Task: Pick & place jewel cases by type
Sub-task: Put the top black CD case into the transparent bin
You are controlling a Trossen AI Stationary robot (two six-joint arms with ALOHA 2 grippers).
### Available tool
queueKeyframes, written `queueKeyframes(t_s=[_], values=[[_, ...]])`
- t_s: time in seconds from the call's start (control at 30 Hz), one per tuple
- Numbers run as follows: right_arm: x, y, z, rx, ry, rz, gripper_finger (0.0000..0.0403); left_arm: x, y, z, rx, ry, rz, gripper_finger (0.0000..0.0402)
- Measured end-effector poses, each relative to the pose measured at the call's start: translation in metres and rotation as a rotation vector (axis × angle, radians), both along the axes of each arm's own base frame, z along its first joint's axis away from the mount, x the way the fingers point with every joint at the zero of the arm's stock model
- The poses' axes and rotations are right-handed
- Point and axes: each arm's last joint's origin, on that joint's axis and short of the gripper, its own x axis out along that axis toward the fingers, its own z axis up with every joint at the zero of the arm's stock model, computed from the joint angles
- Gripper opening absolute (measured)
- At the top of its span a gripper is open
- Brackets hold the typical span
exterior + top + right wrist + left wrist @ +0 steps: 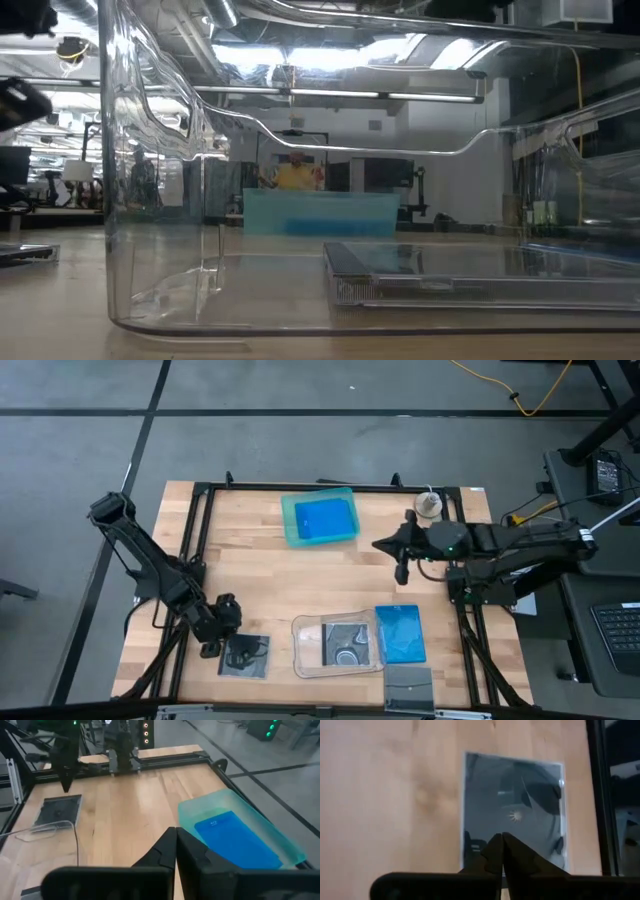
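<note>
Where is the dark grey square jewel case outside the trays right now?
In the high view, the dark grey square jewel case lies on the table's near left, under the left gripper, left of the clear rounded plastic tray.

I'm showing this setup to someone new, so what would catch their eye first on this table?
Probably the teal tray at the table's far edge, with a bright blue jewel case inside. Next, the clear tray at the near edge, holding a dark disc case, with another blue case beside it. The shut left gripper hangs over a dark case at the near left.
</note>
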Motion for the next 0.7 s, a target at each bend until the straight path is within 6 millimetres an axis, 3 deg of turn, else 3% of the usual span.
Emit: queueKeyframes(t_s=[0.23, 0.47, 0.7], values=[[-0.008, 0.001, -0.01, 0.018, 0.005, -0.002, 0.0015, 0.011, -0.014, -0.023, -0.017, 0.064, -0.011, 0.0002], [-0.007, 0.001, -0.011, -0.071, 0.03, 0.035, 0.0015, 0.026, -0.029, -0.051, -0.063, 0.124, 0.001, 0.0002], [-0.008, 0.001, -0.011, -0.158, 0.052, 0.071, 0.0016, 0.043, -0.022, -0.064, -0.076, 0.158, 0.085, 0.0002]])
